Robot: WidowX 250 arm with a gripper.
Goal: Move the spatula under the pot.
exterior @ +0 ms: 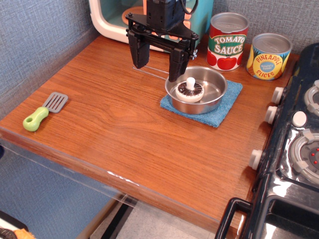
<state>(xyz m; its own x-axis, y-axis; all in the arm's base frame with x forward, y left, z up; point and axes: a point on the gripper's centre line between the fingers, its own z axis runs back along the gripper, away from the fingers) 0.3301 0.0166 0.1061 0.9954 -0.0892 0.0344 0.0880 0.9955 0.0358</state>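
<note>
Wooden counter with the task not yet begun. The gripper (158, 63) hangs with its two black fingers spread wide and empty, above the counter just left of the pot (196, 90) — well apart from the spatula (44, 111), which lies flat near the counter's front-left edge, its chunky lime-green handle toward the front and its grey slotted head toward the back. The pot, shallow, round and of shiny steel, sits on a folded blue cloth (225, 105) and holds a white toy mushroom (190, 90); its thin wire handle runs back-left. Judged step: reaching for the spatula. The next move likely calls for crossing leftward, lowering, and closing on the thick handle.
</note>
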